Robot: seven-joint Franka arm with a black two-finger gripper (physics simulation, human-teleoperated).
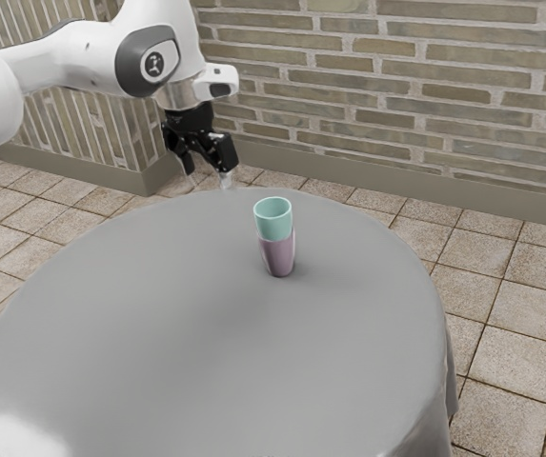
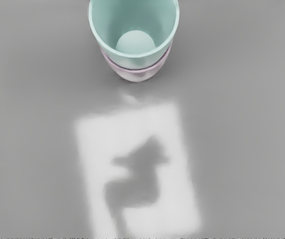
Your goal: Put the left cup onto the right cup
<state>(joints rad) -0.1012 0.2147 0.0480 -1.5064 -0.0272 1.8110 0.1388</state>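
A mint-green cup [image 1: 273, 218] sits nested upright in a pale purple cup [image 1: 277, 255] near the middle of the round grey table [image 1: 158, 362]. My gripper [image 1: 208, 174] hangs above the table's far edge, up and toward the exterior view's left of the stacked cups, well apart from them, open with nothing between its fingers. In the wrist view I look down into the mint-green cup [image 2: 134, 31], with the purple cup's rim [image 2: 132, 72] showing just beneath it.
A brick wall [image 1: 396, 86] runs behind the table, and tiled floor [image 1: 511, 305] surrounds it. On the tabletop in the wrist view lies a bright light patch with my hand's shadow [image 2: 137, 174].
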